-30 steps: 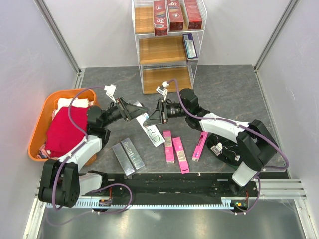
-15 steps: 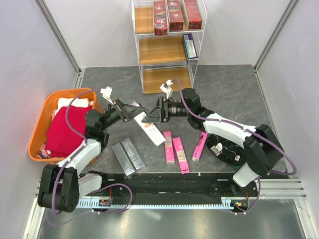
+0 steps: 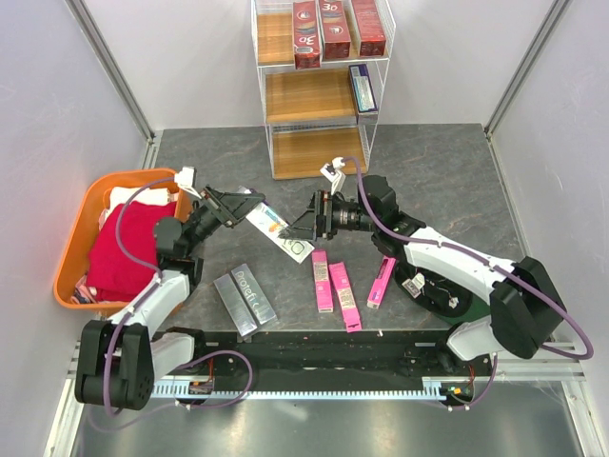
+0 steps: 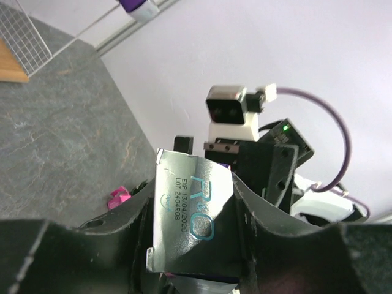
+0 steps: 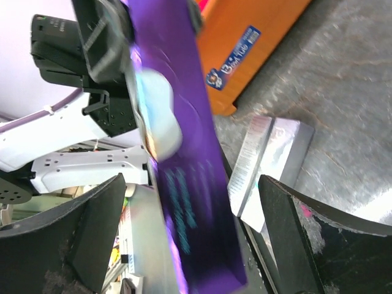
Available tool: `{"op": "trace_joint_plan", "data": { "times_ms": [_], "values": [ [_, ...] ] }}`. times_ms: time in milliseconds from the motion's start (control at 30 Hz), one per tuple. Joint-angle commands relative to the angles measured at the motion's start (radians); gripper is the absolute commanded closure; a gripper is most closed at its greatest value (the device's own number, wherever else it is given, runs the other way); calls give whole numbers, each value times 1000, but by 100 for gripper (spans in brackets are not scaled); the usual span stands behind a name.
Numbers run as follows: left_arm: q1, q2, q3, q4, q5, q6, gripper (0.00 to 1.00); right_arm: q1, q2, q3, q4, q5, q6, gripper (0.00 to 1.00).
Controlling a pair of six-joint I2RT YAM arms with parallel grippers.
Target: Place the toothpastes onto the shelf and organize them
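Note:
A purple and silver toothpaste box (image 3: 278, 228) hangs above the table's middle, and my left gripper (image 3: 245, 207) is shut on its near end. In the left wrist view the box's silver end flap (image 4: 190, 202) sits pinched between both black fingers (image 4: 116, 226). My right gripper (image 3: 303, 227) stands open at the box's other end. In the right wrist view the purple box (image 5: 171, 92) runs between the wide-apart fingers (image 5: 92, 226) without touching them. The shelf (image 3: 309, 95) at the back holds three red boxes (image 3: 328, 29) on top and a dark box (image 3: 363, 88) on the middle tier.
Three pink boxes (image 3: 343, 294) lie on the table in front of the right arm. Two silver-grey boxes (image 3: 244, 298) lie near the left arm's base. An orange tub (image 3: 76, 238) with a red cloth (image 3: 128, 249) stands at the left.
The right gripper opened wide and drew back to the right. The left gripper lifted the box's end up and to the left, keeping its hold.

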State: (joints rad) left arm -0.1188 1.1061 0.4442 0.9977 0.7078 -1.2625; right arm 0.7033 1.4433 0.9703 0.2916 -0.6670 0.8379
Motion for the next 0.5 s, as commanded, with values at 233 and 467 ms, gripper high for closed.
{"op": "trace_joint_plan", "data": {
  "times_ms": [233,467],
  "values": [
    [56,-43,-25,157,-59,-149,91,-7,-90,-59,-16,8,-10,12],
    [56,-40,-61,220,-91,-179,91,-5,-100,-97,52,-51,33,34]
  ]
}}
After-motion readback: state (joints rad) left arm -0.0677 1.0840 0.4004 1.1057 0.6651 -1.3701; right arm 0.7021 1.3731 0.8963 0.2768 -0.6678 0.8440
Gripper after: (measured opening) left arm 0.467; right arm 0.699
